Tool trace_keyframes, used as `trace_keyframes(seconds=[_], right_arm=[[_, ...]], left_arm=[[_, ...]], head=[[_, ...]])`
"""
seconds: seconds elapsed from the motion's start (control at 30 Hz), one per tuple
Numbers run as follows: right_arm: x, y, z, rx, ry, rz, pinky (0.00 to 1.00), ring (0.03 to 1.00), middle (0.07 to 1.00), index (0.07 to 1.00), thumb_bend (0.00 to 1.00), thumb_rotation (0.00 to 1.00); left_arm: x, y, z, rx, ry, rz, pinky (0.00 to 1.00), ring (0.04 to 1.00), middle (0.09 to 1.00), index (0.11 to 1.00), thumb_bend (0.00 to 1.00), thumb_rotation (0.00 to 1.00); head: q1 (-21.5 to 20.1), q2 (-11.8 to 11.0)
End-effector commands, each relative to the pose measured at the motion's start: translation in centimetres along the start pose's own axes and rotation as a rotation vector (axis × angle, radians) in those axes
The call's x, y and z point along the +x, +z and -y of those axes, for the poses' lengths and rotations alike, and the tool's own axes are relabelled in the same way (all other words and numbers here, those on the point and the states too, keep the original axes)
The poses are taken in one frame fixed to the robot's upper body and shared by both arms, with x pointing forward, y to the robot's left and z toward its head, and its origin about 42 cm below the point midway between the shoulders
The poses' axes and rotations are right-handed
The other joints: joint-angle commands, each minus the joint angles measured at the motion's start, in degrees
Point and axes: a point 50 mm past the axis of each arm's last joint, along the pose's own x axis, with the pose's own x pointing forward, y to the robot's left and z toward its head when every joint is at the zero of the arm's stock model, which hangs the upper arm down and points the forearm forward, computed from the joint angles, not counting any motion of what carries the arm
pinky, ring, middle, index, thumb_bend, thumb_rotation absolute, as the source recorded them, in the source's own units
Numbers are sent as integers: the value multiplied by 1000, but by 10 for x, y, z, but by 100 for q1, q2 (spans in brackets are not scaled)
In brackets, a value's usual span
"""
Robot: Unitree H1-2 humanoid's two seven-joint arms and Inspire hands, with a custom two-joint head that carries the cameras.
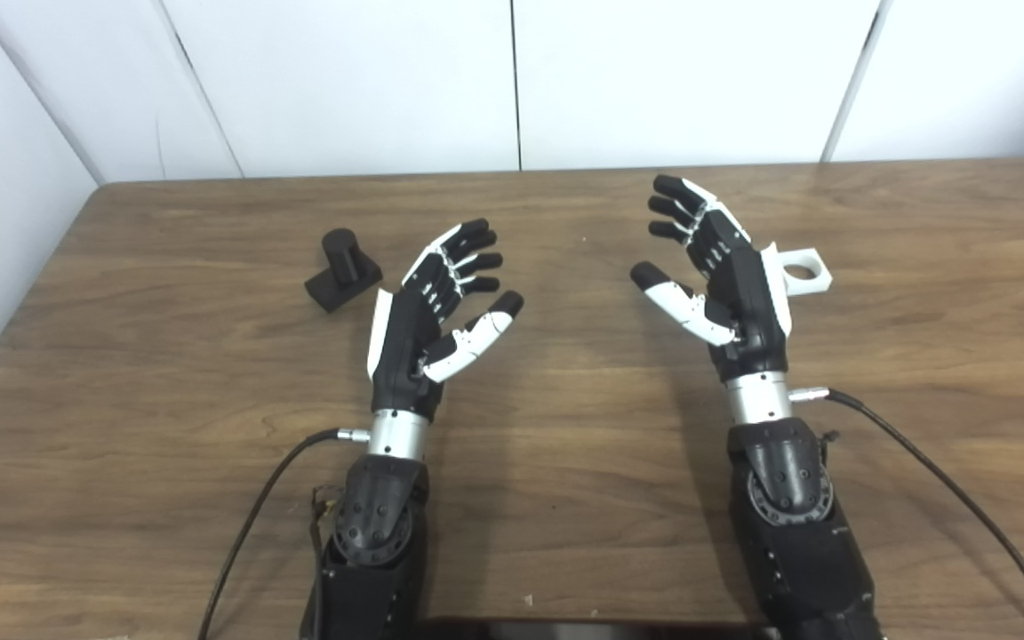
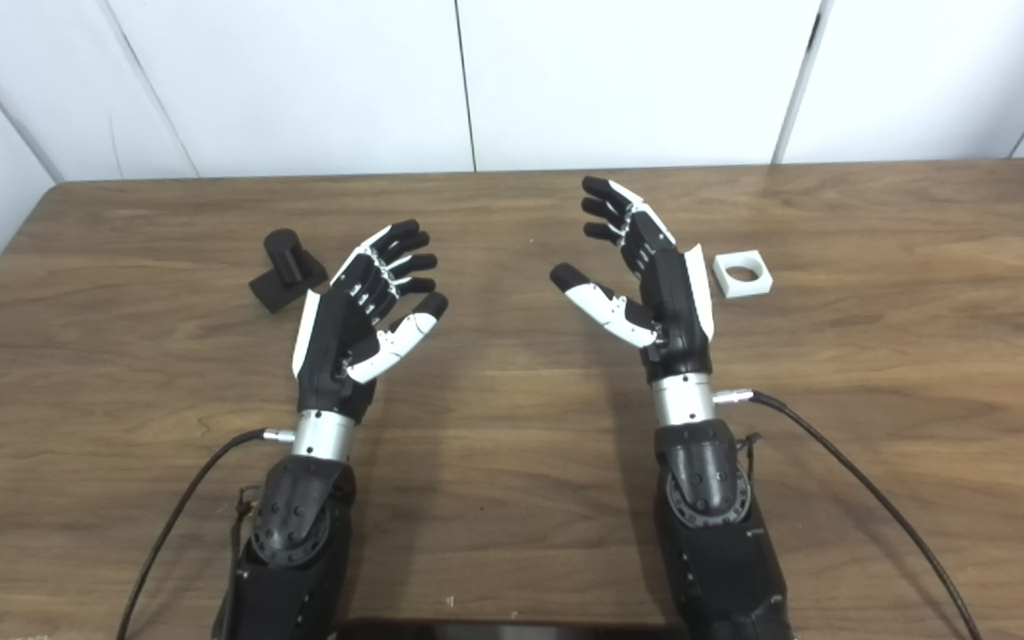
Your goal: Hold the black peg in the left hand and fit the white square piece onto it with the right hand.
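Both empty hands, left hand (image 2: 361, 320) and right hand (image 2: 654, 284), fingers spread, black peg (image 2: 285, 269) standing upright, white square piece (image 2: 743, 273) unobstructed only in right eye view

Both hands hovering empty w/ fingers spread: left hand (image 1: 428, 307) near black peg (image 1: 343, 269), right hand (image 1: 725, 271) partly hiding white square piece (image 1: 807, 271).

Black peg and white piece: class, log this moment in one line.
left hand: open, empty | right hand: open, empty | black peg: on table, untouched | white square piece: on table, untouched
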Motion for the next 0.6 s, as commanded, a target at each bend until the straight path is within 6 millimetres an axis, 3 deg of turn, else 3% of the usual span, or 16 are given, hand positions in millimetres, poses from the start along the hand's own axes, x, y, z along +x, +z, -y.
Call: trace_keyframes(seconds=[0.0,0.13,0.23,0.37,0.4,0.47,0.57], right_arm=[[-53,-38,7,-36,-1,-169,737,801,833,793,684,477],[-52,-38,7,-37,3,-167,737,806,835,793,675,475],[-53,-39,9,-42,-1,-168,731,804,830,785,687,483],[-57,-41,23,6,-11,-184,744,816,838,792,659,412],[-58,-42,27,16,-15,-188,747,818,839,792,657,399],[-60,-47,40,11,-13,-206,739,823,845,798,645,396],[-63,-50,52,-4,-10,-219,751,834,858,804,619,394]], left_arm=[[-16,-19,-4,-1,4,-68,664,746,793,781,610,191],[-17,-18,-4,12,-1,-65,657,745,795,784,608,213],[-17,-18,-2,13,-1,-64,679,746,795,784,599,212],[-18,-23,12,-7,-2,-75,682,746,793,782,593,168],[-18,-24,16,-8,-4,-78,681,746,793,782,594,167],[-17,-30,26,-9,-10,-83,661,741,790,782,594,141],[-16,-38,39,-11,-16,-86,636,731,784,778,601,130]], head=[[9,-2],[6,6],[265,-85],[1400,-395],[1475,-421],[2060,-654],[2384,-821]])
